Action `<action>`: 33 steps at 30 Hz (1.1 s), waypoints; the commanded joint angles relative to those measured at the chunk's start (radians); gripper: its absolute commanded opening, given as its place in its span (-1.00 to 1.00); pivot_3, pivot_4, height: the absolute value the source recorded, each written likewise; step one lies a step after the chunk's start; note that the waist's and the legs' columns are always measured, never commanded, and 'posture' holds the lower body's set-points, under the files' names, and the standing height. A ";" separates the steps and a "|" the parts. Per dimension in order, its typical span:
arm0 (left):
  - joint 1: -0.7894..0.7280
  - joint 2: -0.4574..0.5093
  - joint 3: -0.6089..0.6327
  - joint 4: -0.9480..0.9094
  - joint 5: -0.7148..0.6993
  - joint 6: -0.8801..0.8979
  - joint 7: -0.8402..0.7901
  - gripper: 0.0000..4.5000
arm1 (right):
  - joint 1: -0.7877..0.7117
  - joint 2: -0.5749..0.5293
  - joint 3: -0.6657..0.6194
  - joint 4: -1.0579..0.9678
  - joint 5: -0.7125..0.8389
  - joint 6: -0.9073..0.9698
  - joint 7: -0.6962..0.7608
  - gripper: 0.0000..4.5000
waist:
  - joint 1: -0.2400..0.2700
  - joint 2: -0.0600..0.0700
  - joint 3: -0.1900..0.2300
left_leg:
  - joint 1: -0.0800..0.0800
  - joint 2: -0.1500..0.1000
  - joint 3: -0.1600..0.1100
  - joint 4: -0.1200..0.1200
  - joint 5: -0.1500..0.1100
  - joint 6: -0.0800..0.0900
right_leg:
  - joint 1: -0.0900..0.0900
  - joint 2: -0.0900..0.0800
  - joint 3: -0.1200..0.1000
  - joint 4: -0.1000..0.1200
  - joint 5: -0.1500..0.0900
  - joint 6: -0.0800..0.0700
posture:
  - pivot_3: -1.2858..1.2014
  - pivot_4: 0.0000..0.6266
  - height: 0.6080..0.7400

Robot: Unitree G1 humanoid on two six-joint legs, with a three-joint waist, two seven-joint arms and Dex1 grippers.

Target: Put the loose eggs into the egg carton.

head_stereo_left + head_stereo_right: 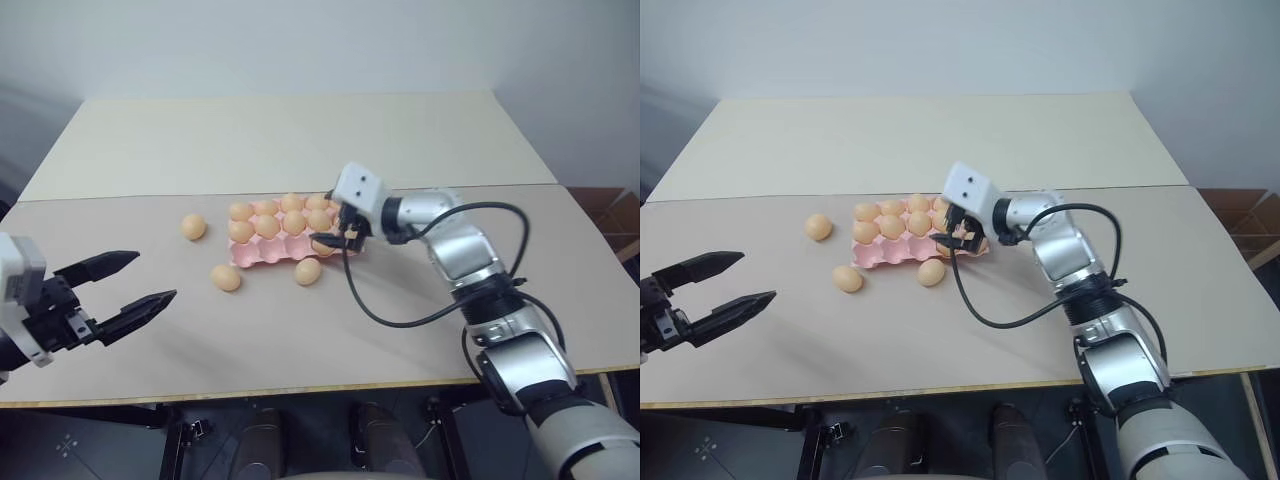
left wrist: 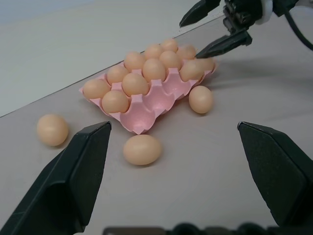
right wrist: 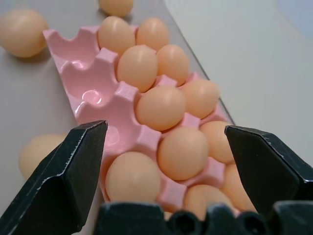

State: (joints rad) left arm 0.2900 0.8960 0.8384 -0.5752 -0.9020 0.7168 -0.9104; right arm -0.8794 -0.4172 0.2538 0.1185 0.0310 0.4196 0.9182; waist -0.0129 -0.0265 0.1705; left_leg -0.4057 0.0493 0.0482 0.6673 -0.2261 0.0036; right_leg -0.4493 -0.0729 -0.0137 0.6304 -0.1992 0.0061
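On the pale bench sits a flat pink egg carton, mostly full. Three smooth tan loose eggs lie beside it. Right pincer hangs open over the carton's end. Left pincer waits open, well apart.

A pale beige table has a second, lighter board joined behind it along a straight seam, with a grey wall beyond and a brown cardboard box at the right
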 commanded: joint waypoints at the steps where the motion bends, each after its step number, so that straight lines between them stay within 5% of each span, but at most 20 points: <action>1: -0.010 0.003 -0.001 0.005 0.005 -0.025 -0.005 1.00 | 0.043 -0.060 -0.107 -0.175 0.120 0.067 0.056 0.98 | 0.000 0.000 0.000 | 0.000 0.000 0.000 0.000 0.000 0.000 | 0.000 0.000 0.000 0.000 0.000 0.000 | 0.03 -0.52 1.00; 8: -0.033 0.027 0.015 0.183 0.047 -0.085 -0.103 1.00 | 0.317 -0.356 -0.315 -0.384 0.299 0.014 0.264 0.98 | 0.008 -0.001 0.000 | 0.000 0.000 0.002 -0.001 0.000 0.000 | 0.000 -0.001 0.001 -0.001 -0.002 0.003 | 0.03 -0.52 1.00; 15: -0.015 0.022 0.024 0.210 0.074 -0.108 -0.140 1.00 | 0.529 -0.480 -0.439 -0.377 0.387 -0.049 0.361 0.98 | -0.002 -0.002 0.000 | 0.003 0.000 0.005 -0.001 0.000 0.000 | 0.001 -0.001 0.003 -0.001 -0.005 -0.002 | 0.03 -0.52 1.00; 24: -0.015 0.016 0.006 0.176 0.054 -0.090 -0.122 1.00 | 0.474 -0.380 -0.285 -0.428 0.340 -0.093 0.259 0.98 | -0.004 -0.003 0.000 | 0.004 0.001 0.006 -0.001 0.000 0.000 | 0.001 0.000 0.004 0.000 -0.005 -0.002 | 0.03 -0.52 1.00; 33: -0.046 0.007 -0.046 0.165 0.052 -0.091 -0.108 1.00 | 0.297 -0.147 0.100 -0.262 -0.032 -0.369 0.128 0.98 | -0.001 -0.004 -0.001 | 0.000 0.000 0.006 -0.001 0.000 0.000 | -0.003 0.000 0.004 0.000 -0.001 0.003 | 0.03 -0.52 1.00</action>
State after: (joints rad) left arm 0.2546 0.9026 0.7871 -0.3908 -0.8388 0.6326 -1.0224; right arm -0.5523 -0.5808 0.3233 -0.1700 0.0543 0.1152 1.0753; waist -0.0143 -0.0309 0.1696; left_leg -0.4052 0.0496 0.0545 0.6663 -0.2262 0.0034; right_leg -0.4525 -0.0732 -0.0097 0.6302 -0.2003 0.0092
